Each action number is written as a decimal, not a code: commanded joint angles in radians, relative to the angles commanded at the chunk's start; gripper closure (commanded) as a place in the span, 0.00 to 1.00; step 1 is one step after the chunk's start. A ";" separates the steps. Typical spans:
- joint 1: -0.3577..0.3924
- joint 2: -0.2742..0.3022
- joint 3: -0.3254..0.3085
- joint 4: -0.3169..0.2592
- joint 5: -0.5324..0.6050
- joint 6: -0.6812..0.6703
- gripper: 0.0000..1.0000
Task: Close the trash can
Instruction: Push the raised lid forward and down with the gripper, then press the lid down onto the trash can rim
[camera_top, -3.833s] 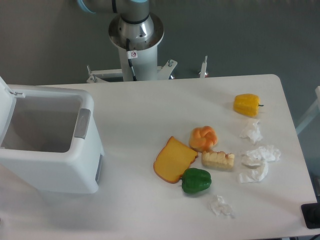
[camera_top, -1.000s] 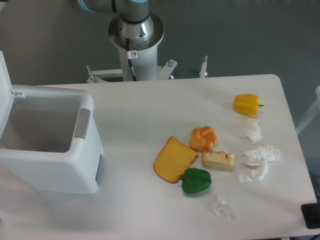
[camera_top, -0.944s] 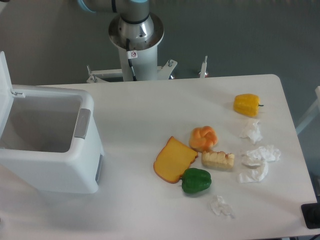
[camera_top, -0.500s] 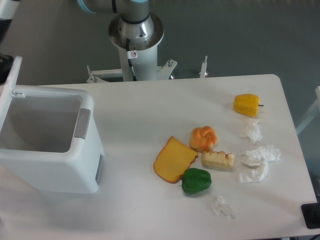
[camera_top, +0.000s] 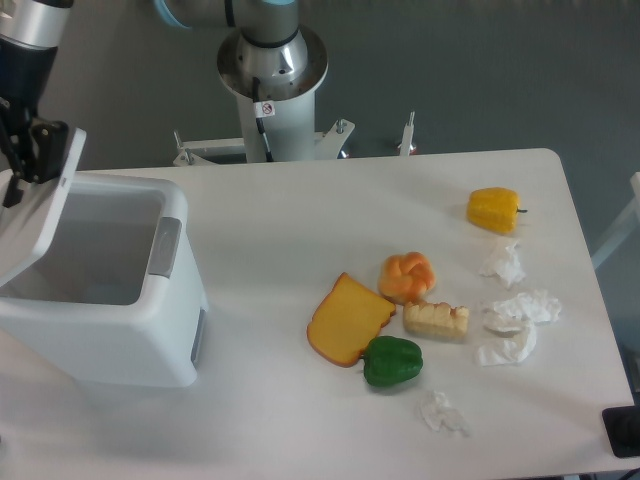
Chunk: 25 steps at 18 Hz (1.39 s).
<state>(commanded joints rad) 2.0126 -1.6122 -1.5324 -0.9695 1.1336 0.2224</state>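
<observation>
The trash can (camera_top: 120, 330) is a large white boxy bin at the table's left, with a grey front latch (camera_top: 165, 247). Its white lid (camera_top: 40, 215) is hinged at the left and stands half tilted over the opening. My gripper (camera_top: 28, 150) is dark and comes in from the top left. It presses against the back of the lid's upper edge. The fingers are partly hidden by the lid, so I cannot tell whether they are open or shut.
Toy food lies right of centre: a cheese slice (camera_top: 348, 320), a bun (camera_top: 407, 276), a green pepper (camera_top: 392, 361), a pale block (camera_top: 436, 319) and a yellow pepper (camera_top: 494, 209). Crumpled paper (camera_top: 520, 307) lies near the right edge. The arm's base (camera_top: 272, 70) stands at the back.
The gripper has come into view from the top left and pushed the lid from upright to tilted rightward over the bin's opening.
</observation>
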 joint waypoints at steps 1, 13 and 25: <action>0.003 0.000 0.000 0.000 0.000 0.002 0.00; 0.054 -0.005 -0.040 -0.002 0.008 0.077 0.00; 0.089 -0.028 -0.060 -0.003 0.005 0.074 0.00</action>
<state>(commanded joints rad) 2.1015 -1.6398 -1.5922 -0.9725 1.1382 0.2960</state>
